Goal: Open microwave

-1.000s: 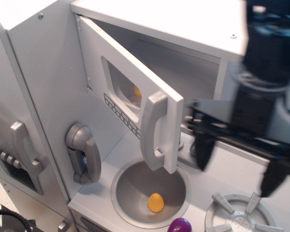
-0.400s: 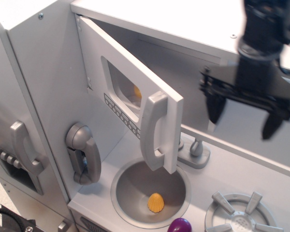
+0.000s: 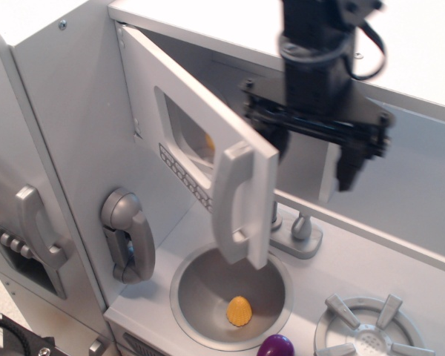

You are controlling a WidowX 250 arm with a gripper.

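Note:
The microwave (image 3: 282, 44) is a grey cabinet box at the top of the toy kitchen. Its door (image 3: 189, 126) stands swung open toward me, hinged at the left. The door has a rounded window (image 3: 184, 127), a strip of small buttons (image 3: 184, 175) and a vertical grey handle (image 3: 233, 204). My black gripper (image 3: 311, 156) is open and empty in front of the microwave's opening, just right of the door's free edge. One finger (image 3: 350, 169) shows clearly; the other is partly behind the door. A yellow thing shows through the window.
A round grey sink (image 3: 230, 289) below the door holds a yellow piece (image 3: 239, 311). A grey tap (image 3: 302, 233) stands behind it. A toy phone (image 3: 130, 237) hangs on the left wall. A burner (image 3: 367, 330) and a purple thing (image 3: 276, 346) lie at the bottom right.
My gripper has moved up and to the left, from over the counter to the microwave's opening beside the door's edge. The door has swung slightly further open.

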